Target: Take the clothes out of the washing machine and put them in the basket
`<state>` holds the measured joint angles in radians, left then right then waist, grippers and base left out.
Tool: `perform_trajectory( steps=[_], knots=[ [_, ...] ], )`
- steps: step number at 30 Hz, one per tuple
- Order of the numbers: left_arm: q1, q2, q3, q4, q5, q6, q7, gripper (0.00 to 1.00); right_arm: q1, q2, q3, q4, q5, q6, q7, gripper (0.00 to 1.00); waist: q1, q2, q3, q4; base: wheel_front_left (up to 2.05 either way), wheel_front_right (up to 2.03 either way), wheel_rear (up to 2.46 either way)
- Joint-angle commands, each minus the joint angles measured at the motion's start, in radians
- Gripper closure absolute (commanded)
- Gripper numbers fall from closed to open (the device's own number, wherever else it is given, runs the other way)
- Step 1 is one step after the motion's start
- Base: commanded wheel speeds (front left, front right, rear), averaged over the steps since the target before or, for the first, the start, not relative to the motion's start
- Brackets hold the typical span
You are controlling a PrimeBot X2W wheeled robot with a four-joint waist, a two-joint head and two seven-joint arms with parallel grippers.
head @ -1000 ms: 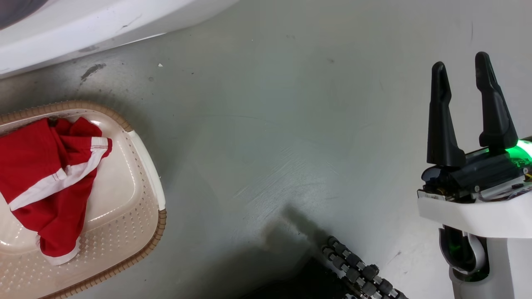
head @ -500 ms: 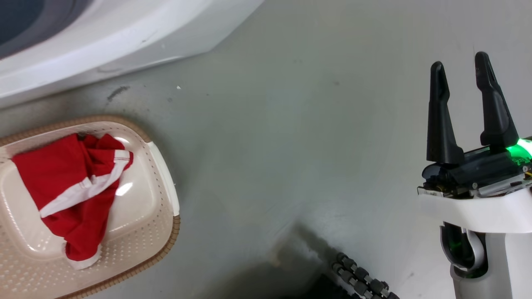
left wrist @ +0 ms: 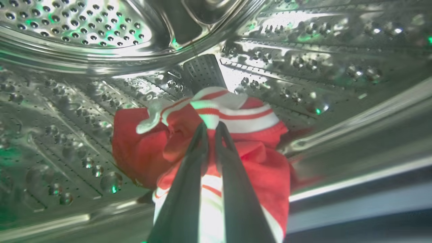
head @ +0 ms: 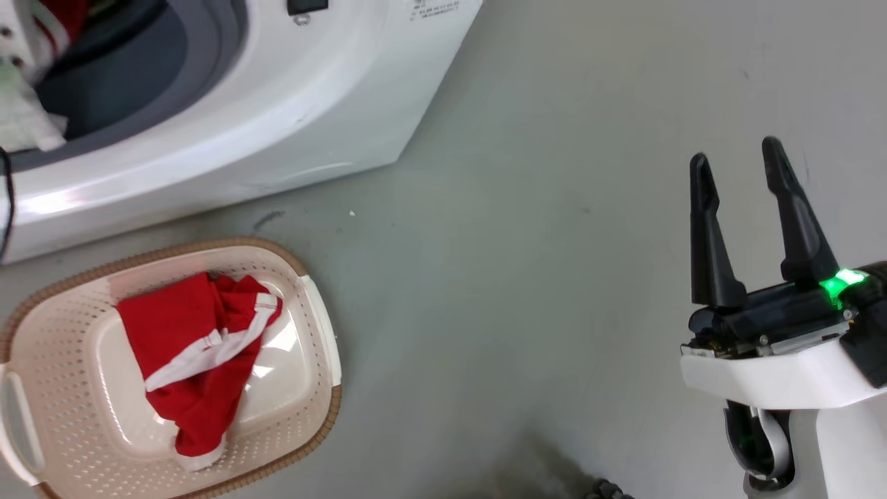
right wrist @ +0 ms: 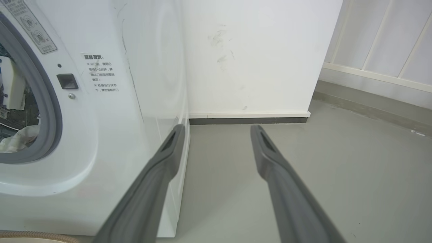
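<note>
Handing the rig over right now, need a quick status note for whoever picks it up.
Left gripper: in the drum of the washing machine, jaws shut on a striped garment.
Right gripper: open, empty, over the floor beside the machine.
Basket: on the floor before the machine, one red garment inside.
Done: one piece basketed.
Left: draw out the gripped piece and drop it in the basket; more behind it cannot be told.
</note>
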<state>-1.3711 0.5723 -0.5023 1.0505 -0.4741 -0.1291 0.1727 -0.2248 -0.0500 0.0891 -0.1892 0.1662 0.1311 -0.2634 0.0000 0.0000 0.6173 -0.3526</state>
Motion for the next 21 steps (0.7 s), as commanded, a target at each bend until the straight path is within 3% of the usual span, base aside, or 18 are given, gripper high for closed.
perform_trajectory(
  steps=[1,13,21],
  knots=[
    [0.045,-0.014,-0.003,0.006,-0.018,0.0,-0.039,1.0,0.018,-0.001,-0.003,0.007,-0.007,-0.001,-0.002,0.0,0.0,0.0,-0.05,0.022,0.0,0.0,0.0],
    [0.288,-0.074,-0.017,0.017,-0.079,0.001,-0.294,1.0,0.096,-0.001,0.007,0.027,-0.05,-0.001,-0.002,0.0,0.0,0.0,-0.202,0.06,0.0,0.0,0.0],
    [0.456,-0.115,-0.013,-0.035,-0.083,0.047,-0.422,1.0,0.164,0.0,0.006,0.044,-0.081,-0.001,-0.002,0.0,0.0,0.0,-0.32,0.094,0.0,0.0,0.0]
  ],
)
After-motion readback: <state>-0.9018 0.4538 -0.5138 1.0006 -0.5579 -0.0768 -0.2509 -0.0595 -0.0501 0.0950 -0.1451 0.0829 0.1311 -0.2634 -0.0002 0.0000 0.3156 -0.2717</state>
